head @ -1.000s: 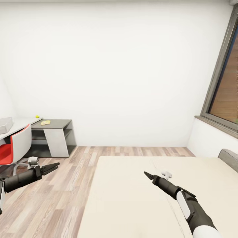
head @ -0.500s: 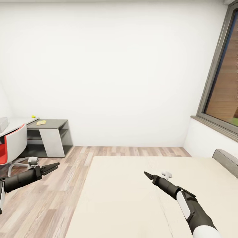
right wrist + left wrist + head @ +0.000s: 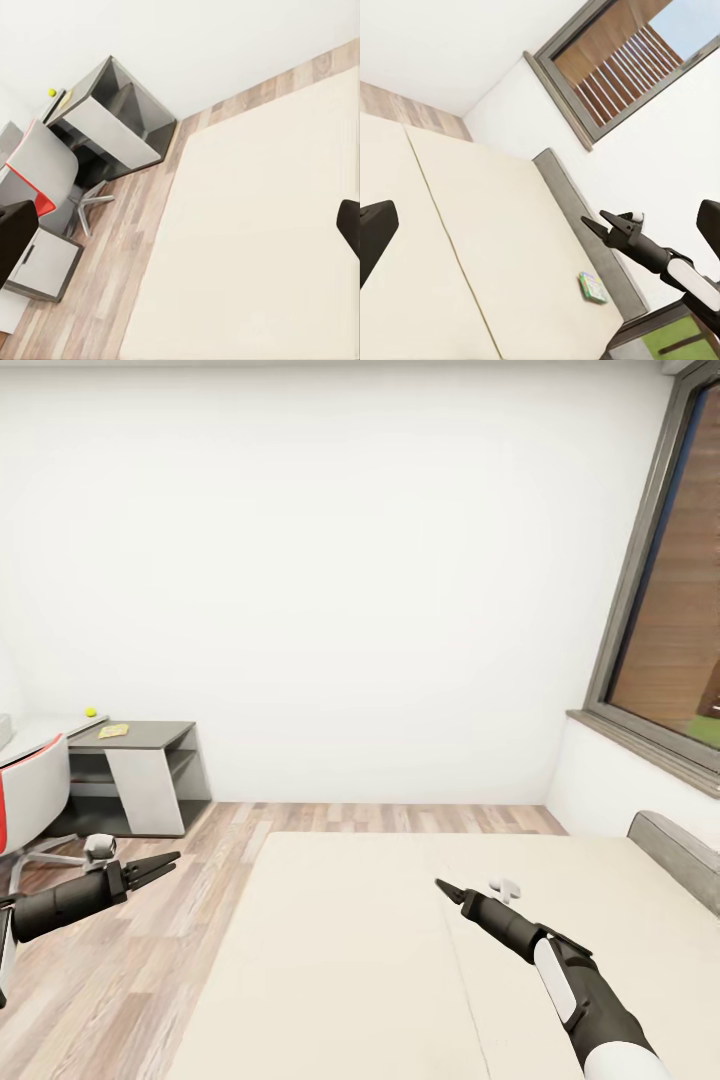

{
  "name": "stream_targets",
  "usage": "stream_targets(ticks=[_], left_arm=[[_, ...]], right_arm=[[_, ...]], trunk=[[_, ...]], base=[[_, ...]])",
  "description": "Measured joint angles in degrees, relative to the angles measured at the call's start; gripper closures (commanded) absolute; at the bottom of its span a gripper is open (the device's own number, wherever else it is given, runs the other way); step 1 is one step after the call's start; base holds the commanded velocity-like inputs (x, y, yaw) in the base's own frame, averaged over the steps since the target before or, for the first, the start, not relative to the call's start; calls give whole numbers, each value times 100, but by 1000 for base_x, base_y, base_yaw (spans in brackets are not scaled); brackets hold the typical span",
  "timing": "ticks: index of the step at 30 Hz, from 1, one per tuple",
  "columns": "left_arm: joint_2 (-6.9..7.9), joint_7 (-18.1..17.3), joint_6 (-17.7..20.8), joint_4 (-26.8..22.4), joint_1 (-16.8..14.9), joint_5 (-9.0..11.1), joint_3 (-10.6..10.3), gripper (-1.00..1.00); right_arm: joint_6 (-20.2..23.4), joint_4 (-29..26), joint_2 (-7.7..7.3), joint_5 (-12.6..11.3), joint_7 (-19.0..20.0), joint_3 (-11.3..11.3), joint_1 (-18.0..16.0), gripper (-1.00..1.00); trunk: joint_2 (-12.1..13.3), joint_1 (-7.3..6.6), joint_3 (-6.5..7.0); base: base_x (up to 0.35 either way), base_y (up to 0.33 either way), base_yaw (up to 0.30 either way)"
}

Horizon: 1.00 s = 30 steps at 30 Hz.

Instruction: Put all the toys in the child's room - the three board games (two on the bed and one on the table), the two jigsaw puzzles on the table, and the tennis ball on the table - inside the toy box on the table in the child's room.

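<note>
The bed (image 3: 360,960) with its beige pads spreads out in front of me, its grey headboard (image 3: 680,850) at the right. In the left wrist view a white-and-green board game (image 3: 593,286) lies on the bed (image 3: 495,247) close to the headboard. Far left stands the table (image 3: 140,738), with the tennis ball (image 3: 90,712) and a flat yellowish box (image 3: 113,730) on it. Over the floor, left of the bed, my left gripper (image 3: 165,862) is open and empty. My right gripper (image 3: 442,885) hangs over the bed, open and empty, and is also seen in the left wrist view.
A red-and-white swivel chair (image 3: 30,800) stands by the table. Wood floor (image 3: 150,940) runs between table and bed. A window (image 3: 670,610) with a grey sill is in the right wall. A sliver of a grey box (image 3: 4,728) shows at the left edge.
The camera has moved sideways to the right: table and chair slid toward the left edge, and more of the bed and headboard came into sight. Both arms hold the same pose.
</note>
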Motion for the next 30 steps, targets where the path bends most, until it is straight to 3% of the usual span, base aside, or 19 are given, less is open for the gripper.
stream_targets(ticks=[30], left_arm=[[0,0,0,-1,0,0,0,-100]], right_arm=[[0,1,0,-1,3,-2,0,-100]], trunk=[[0,0,0]], base=[[-17,-9,0]])
